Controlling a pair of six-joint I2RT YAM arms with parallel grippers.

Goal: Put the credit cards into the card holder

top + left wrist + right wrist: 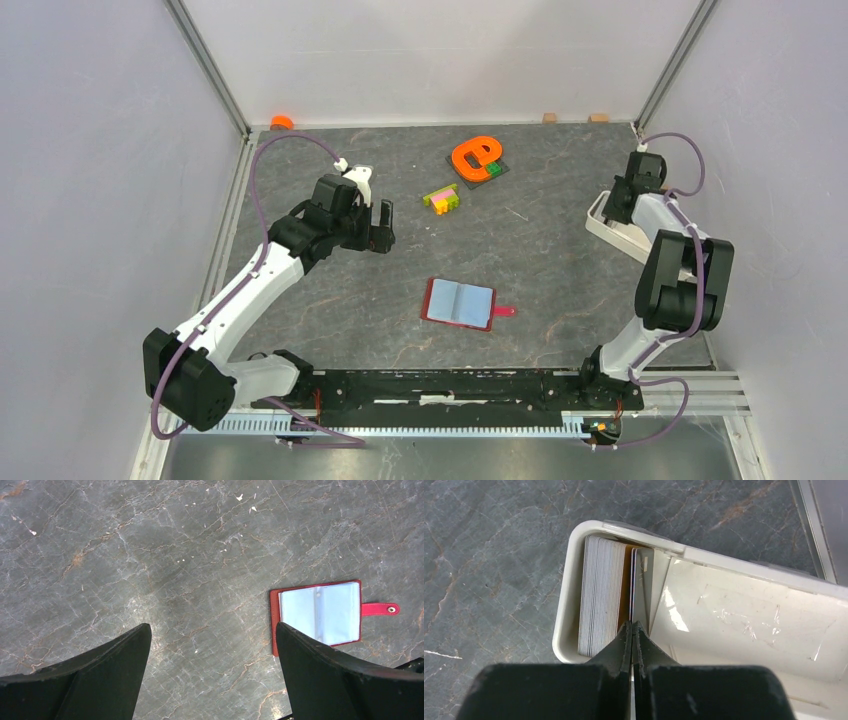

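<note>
Right claw (632, 626) tight on credit card (642, 586)

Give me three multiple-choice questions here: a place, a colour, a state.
1. The stack of thin credit cards stands: A in the white oblong plastic tray; B on the bare tabletop; C among the toy bricks.
2. Inside, the open dark-red folding wallet is: A green; B light blue; C yellow.
3. The right end effector is: A wide open; B out of view; C shut on one card.
Key: A, cards fill the tray's end; B, pale blue pockets show; C, fingertips pinch the card's edge.
</note>
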